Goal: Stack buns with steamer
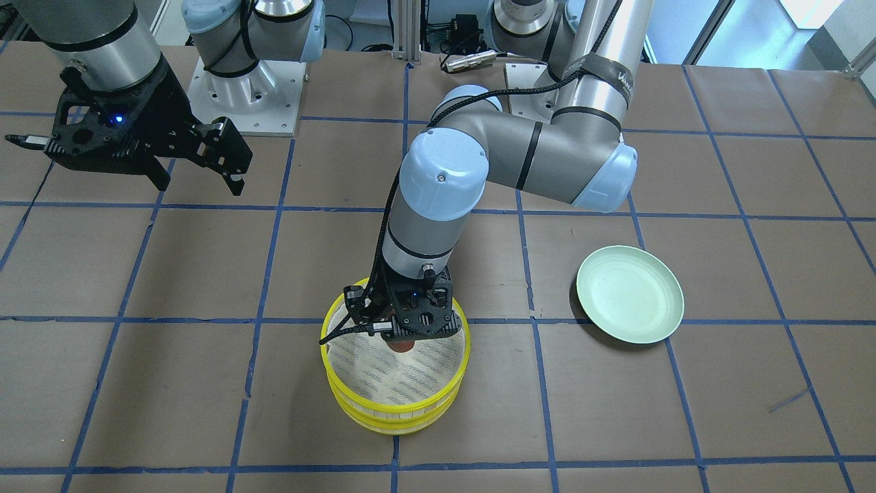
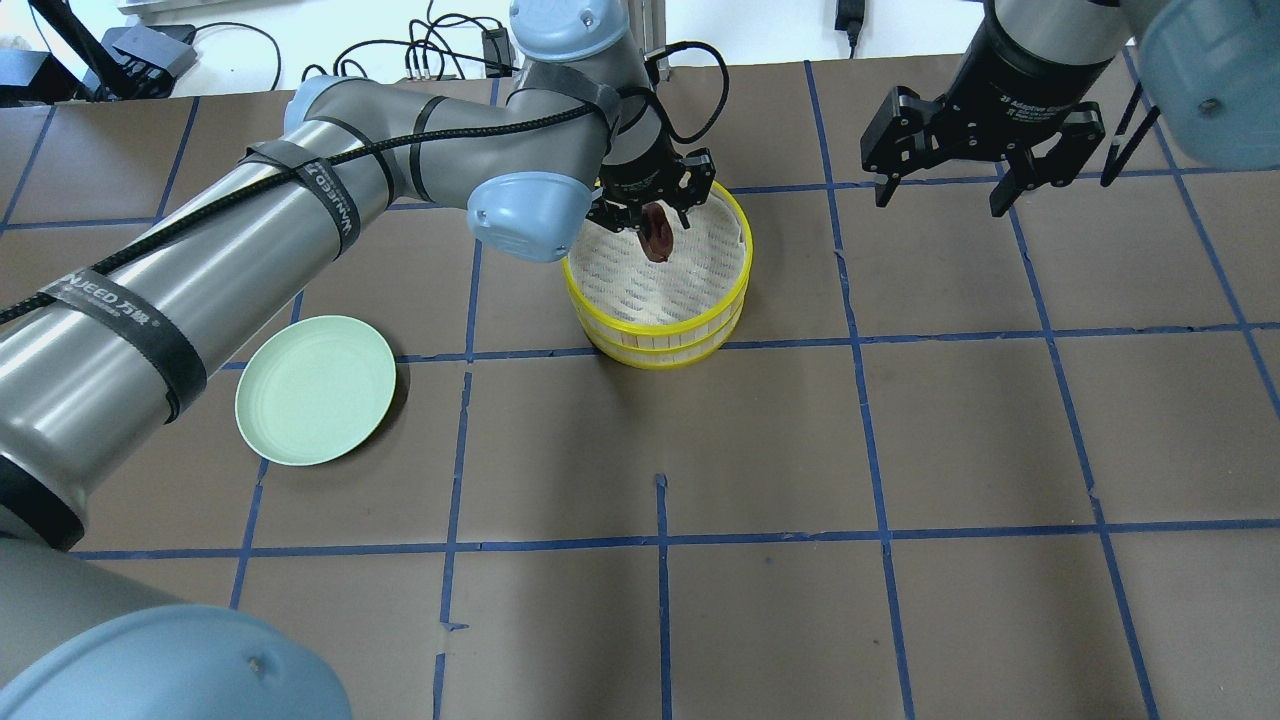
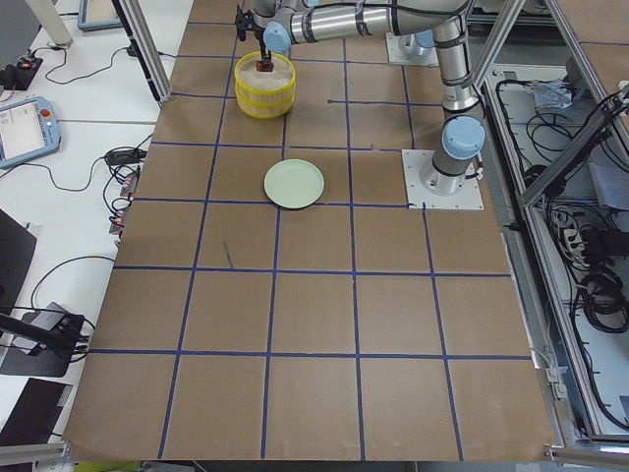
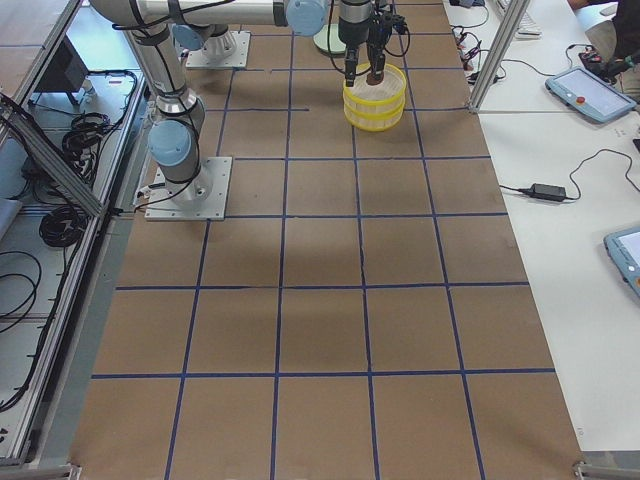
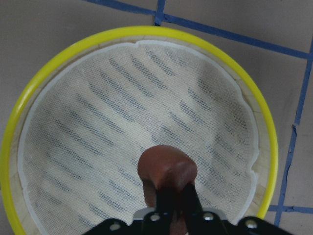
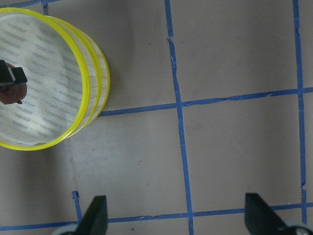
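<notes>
A yellow-rimmed steamer (image 2: 655, 300), two tiers stacked, stands on the brown table; its top tier holds a white mesh liner (image 5: 132, 147). My left gripper (image 2: 655, 228) is opening to release the dark reddish-brown bun (image 2: 657, 236) just above the liner, inside the rim; the bun also shows in the left wrist view (image 5: 167, 170), the front view (image 1: 401, 346) and the right wrist view (image 6: 12, 93). The white bun is out of view. My right gripper (image 2: 945, 195) is open and empty, raised to the right of the steamer (image 6: 54, 83).
A pale green plate (image 2: 315, 389) lies bare on the table, left of the steamer; it also shows in the front view (image 1: 629, 294). Blue tape lines grid the table. The arm bases stand at the back edge.
</notes>
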Motion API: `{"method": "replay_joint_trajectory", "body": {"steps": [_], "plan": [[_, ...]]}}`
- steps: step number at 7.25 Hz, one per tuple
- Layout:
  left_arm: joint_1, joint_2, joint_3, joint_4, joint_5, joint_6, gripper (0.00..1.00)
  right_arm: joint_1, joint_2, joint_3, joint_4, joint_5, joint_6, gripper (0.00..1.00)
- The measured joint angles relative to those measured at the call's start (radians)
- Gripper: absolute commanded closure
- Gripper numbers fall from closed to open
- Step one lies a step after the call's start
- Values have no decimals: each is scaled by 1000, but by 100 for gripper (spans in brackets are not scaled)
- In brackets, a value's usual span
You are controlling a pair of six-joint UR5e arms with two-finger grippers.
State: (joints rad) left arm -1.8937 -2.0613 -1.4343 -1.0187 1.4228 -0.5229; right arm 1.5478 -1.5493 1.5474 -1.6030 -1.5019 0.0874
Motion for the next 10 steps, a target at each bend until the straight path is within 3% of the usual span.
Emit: {"method": "replay_joint_trajectory", "body": {"steps": [4,7,9,10], "plan": [[32,46,3,-4,2,12,7,7,-2,-4,-1,3,4,0],[67,80,6,-46,0,39,2,10,-2,-5,0,-1,5,0],[189,199,8,-277,15,220,1,21,-4,-8,11,-10,3,0],[239,271,-1,-412,69,320,1,27,-4,-12,26,-18,3,0]]}}
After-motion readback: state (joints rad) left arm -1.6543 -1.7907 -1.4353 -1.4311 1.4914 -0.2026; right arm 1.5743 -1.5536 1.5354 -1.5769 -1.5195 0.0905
